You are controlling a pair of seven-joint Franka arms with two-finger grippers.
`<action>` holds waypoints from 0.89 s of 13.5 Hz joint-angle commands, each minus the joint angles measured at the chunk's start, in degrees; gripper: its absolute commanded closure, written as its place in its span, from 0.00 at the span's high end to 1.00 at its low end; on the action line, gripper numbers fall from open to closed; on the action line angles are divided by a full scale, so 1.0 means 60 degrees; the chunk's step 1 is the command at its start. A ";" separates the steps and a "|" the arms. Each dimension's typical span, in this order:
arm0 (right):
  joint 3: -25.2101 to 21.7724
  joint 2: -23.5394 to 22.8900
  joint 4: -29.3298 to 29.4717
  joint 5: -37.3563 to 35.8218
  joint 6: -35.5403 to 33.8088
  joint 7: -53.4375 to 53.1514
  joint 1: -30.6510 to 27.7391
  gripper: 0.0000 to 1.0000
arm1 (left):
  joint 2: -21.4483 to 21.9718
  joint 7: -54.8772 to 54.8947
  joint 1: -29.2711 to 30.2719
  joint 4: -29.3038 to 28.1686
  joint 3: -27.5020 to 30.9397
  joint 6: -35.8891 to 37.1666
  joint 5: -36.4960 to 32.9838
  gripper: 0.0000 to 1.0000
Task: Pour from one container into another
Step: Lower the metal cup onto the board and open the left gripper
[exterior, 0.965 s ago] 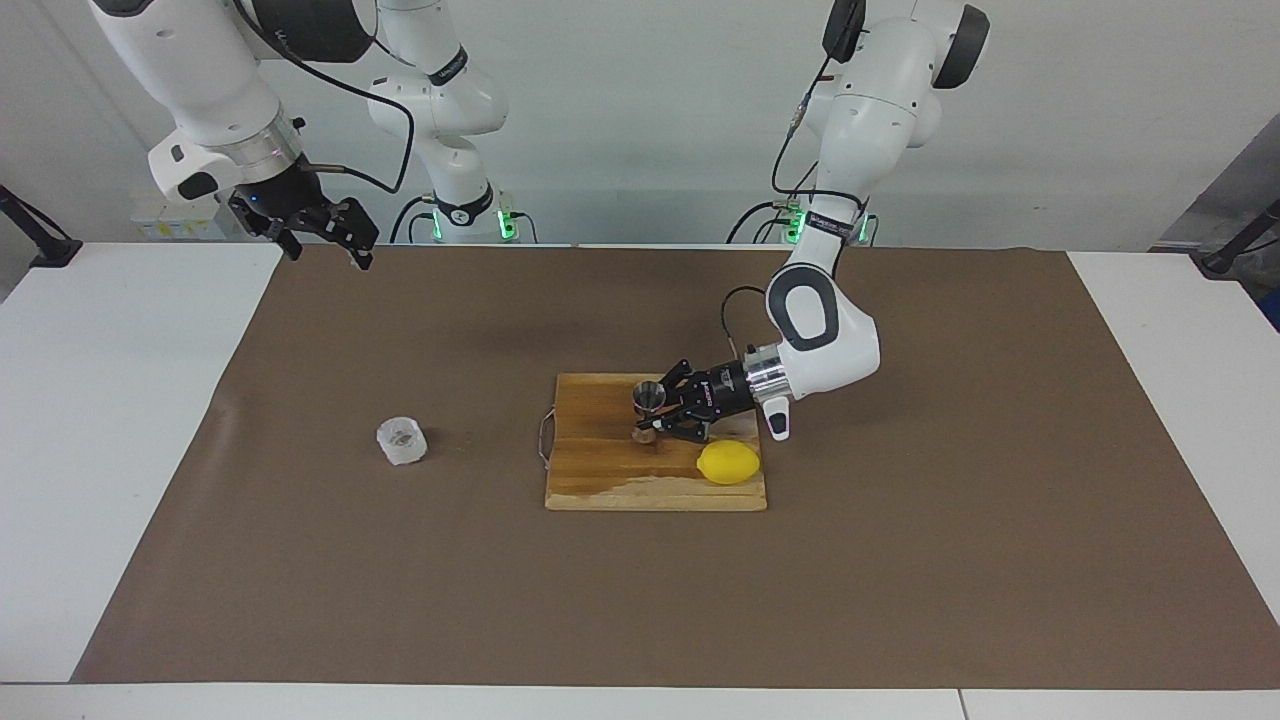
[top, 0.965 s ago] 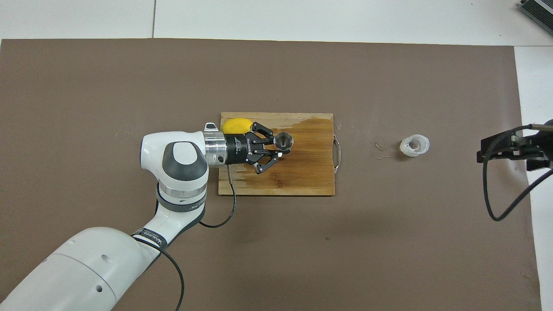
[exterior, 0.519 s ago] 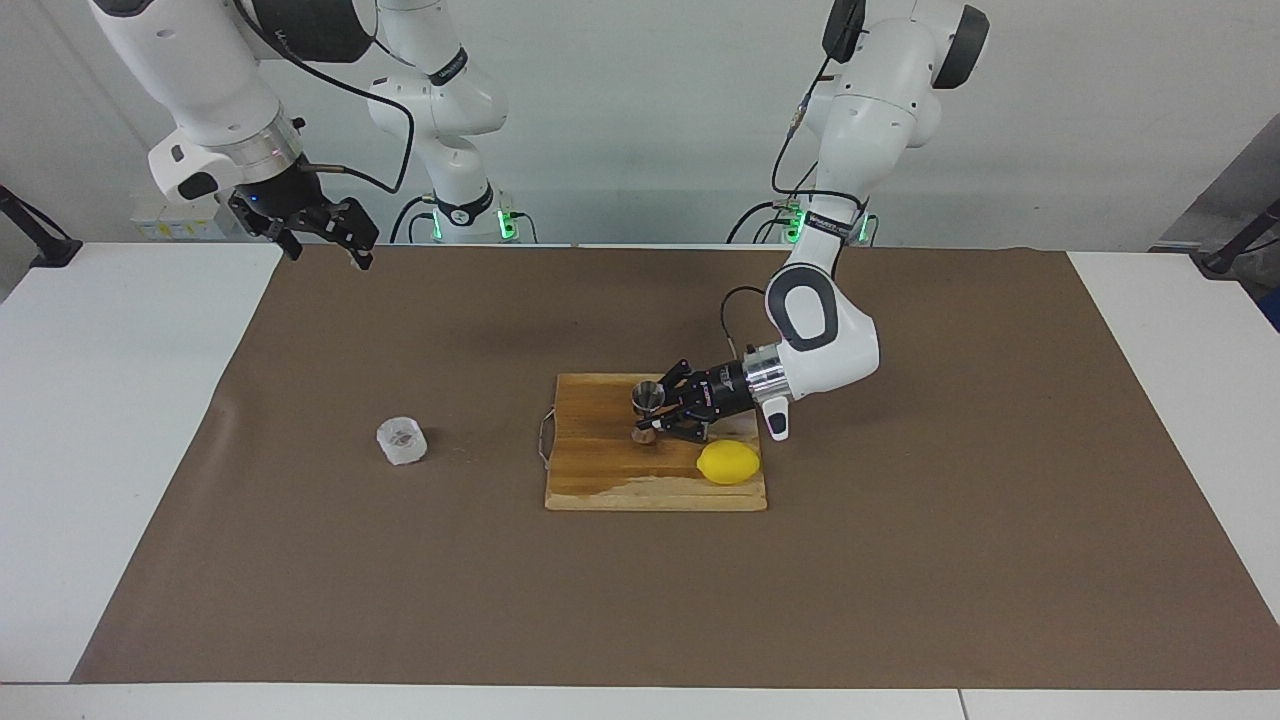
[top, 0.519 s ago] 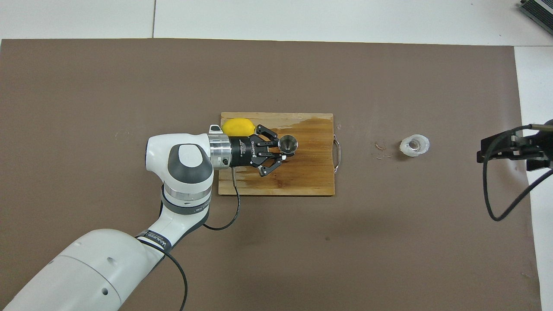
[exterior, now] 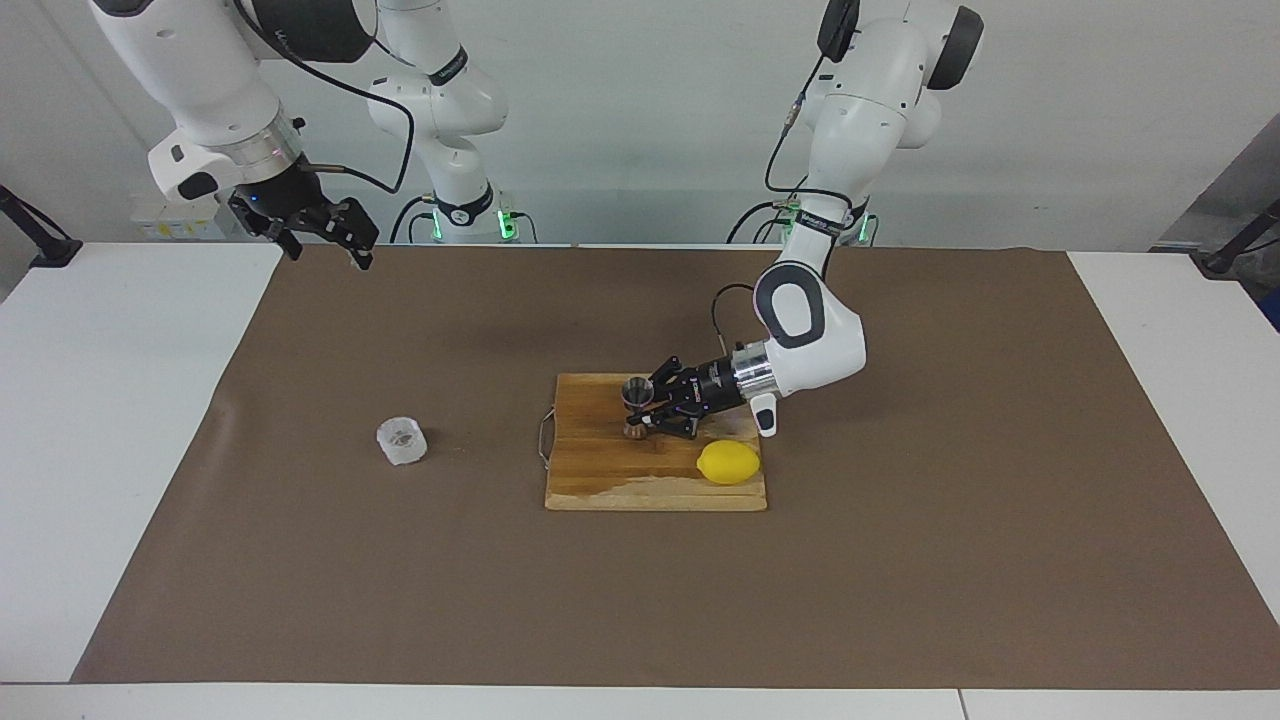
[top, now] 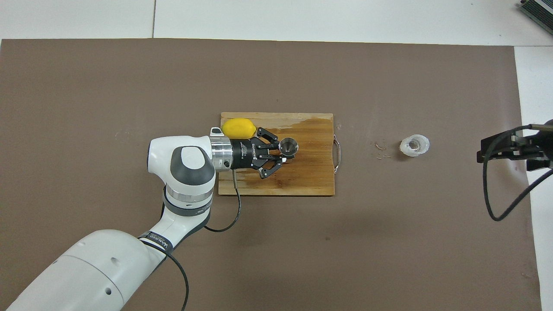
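Observation:
The steel jigger point(exterior: 636, 396) stands upright over the wooden cutting board point(exterior: 600, 485), beside the lemon point(exterior: 728, 462). My left gripper point(exterior: 646, 413) reaches in level from the left arm's end and is shut on the jigger's waist. In the overhead view the jigger's open mouth point(top: 288, 147) shows at the left gripper's tips point(top: 281, 150). The translucent plastic cup point(exterior: 402, 441) stands on the brown mat toward the right arm's end, apart from the board; it also shows in the overhead view point(top: 414, 145). My right gripper point(exterior: 330, 250) waits, open and empty, high over the mat's edge at its own end.
The cutting board point(top: 311, 172) has a wire handle point(top: 338, 153) on the side facing the cup. The lemon point(top: 237, 126) lies at the board's corner next to the left wrist. A few small crumbs point(top: 380, 149) lie on the mat between board and cup.
My left gripper has moved the jigger a little toward the right arm's end and slightly nearer the robots. The cup, lemon and right arm have not moved.

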State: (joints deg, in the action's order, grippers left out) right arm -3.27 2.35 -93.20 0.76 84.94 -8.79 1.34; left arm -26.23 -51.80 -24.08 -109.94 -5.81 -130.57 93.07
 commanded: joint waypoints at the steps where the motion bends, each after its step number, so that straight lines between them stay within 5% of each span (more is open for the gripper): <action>1: -0.0084 -0.0012 0.0020 0.0063 -0.0123 0.0175 0.0056 1.00 | 0.0139 0.0137 0.0087 -0.0207 0.0119 0.0256 0.0104 0.99; 6: -0.0084 -0.0012 0.0020 0.0063 -0.0123 0.0190 0.0056 1.00 | 0.0343 0.0064 0.0321 -0.0192 0.0207 0.0784 -0.0757 1.00; 12: -0.0084 -0.0012 0.0020 0.0049 -0.0123 0.0190 0.0056 1.00 | 0.1133 0.0020 0.1011 0.0013 0.0338 0.1737 -0.4432 1.00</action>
State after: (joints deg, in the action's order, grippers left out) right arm -3.27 2.35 -93.20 0.76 84.94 -8.79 1.34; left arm -22.15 -51.57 -18.24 -109.41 -4.55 -121.60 71.98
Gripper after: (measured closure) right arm 0.000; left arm 0.000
